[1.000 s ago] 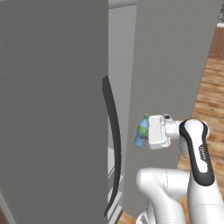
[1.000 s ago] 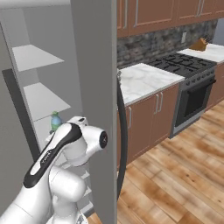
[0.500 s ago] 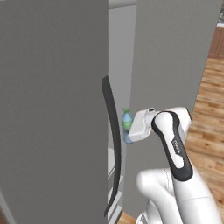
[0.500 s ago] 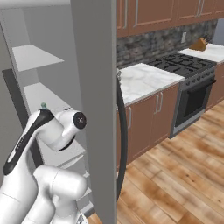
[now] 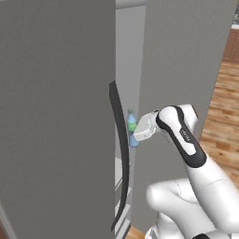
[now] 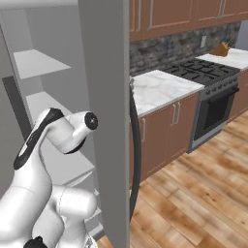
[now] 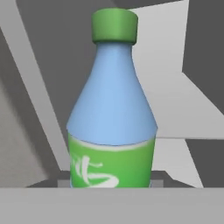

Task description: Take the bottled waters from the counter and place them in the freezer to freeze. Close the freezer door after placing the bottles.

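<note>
Arm swung leftward, tool [image 5: 135,133] gripping bottle [image 5: 132,126] in front of freezer [image 5: 182,70]

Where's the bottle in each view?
Left base view: bottle at centre, in the gap between the freezer doors, held by the gripper.
Right base view: can't make it out; the arm and door cover that spot.
Hand view: bottle upright, centre.
Shared landmark: the freezer's white shelves.

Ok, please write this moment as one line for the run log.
pincer: shut on bottle | bottle: blue, green cap and label, upright | position: in gap of open freezer doors | door: not closed yet
</note>
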